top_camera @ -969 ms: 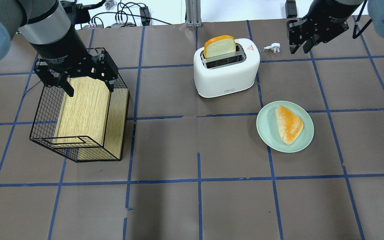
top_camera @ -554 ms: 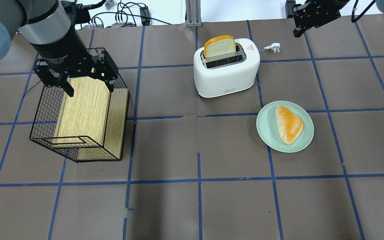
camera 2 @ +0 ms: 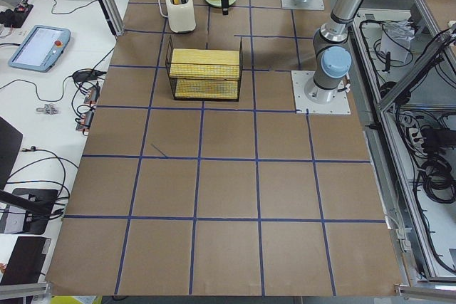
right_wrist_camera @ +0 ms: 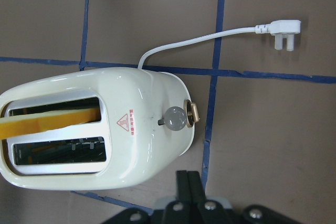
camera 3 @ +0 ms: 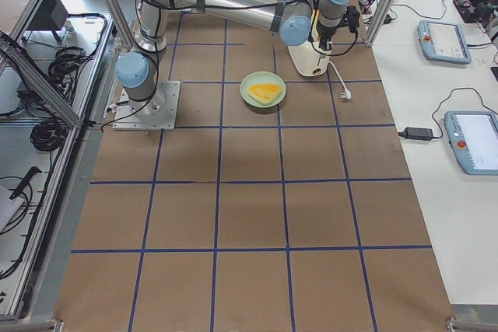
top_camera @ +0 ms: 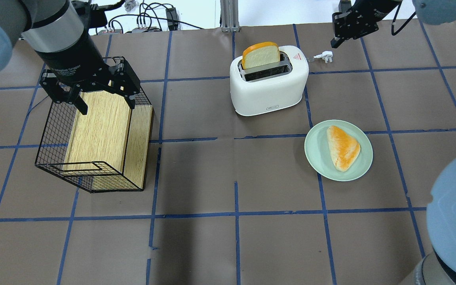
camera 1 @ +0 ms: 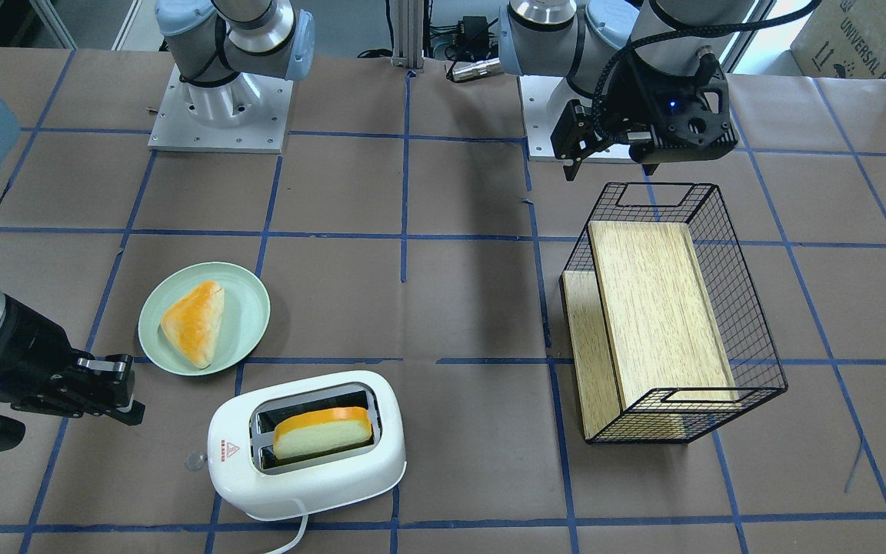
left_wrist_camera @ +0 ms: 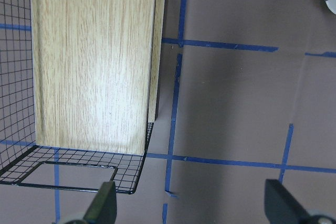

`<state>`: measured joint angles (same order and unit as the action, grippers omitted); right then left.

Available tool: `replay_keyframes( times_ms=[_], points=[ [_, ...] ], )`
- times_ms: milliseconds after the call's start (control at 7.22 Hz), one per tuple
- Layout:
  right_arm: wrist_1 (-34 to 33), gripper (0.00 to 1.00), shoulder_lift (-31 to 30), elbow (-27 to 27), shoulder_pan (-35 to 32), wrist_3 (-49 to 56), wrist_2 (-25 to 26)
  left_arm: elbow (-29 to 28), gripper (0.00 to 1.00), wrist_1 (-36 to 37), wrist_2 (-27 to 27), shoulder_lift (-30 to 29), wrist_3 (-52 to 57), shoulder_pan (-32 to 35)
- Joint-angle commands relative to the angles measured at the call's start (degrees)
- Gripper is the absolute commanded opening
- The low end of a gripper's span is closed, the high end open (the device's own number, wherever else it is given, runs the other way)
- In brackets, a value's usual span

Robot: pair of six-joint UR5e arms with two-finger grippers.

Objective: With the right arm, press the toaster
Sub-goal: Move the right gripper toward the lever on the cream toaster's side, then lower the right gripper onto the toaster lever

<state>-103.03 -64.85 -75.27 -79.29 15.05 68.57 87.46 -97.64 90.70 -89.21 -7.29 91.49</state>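
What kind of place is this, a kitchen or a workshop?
Most likely a robotics lab: two arms bolted to a table marked with a blue tape grid, control tablets on a side bench, and a toaster set out like a test prop.

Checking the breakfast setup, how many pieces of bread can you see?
2. One slice stands in the toaster's far slot; one triangular piece lies on the green plate. The near slot looks empty.
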Motion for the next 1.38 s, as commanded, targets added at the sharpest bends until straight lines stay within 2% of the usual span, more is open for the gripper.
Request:
replay_keyframes(
  times_ms=[0,277,1246],
  points=[
    [-0.68,0.04,4.62,3.61,0.45,-0.63,-3.87,0.08,1.00,0.00,0.00,0.00,0.00,0.00],
    [1.25,0.05,8.58,9.24,0.27,-0.64,-4.92,0.08,1.00,0.00,0.00,0.00,0.00,0.00],
    [3.98,0.05,10.88,7.24,-1.04,-0.38,-4.06,0.08,1.00,0.00,0.00,0.00,0.00,0.00]
  ],
)
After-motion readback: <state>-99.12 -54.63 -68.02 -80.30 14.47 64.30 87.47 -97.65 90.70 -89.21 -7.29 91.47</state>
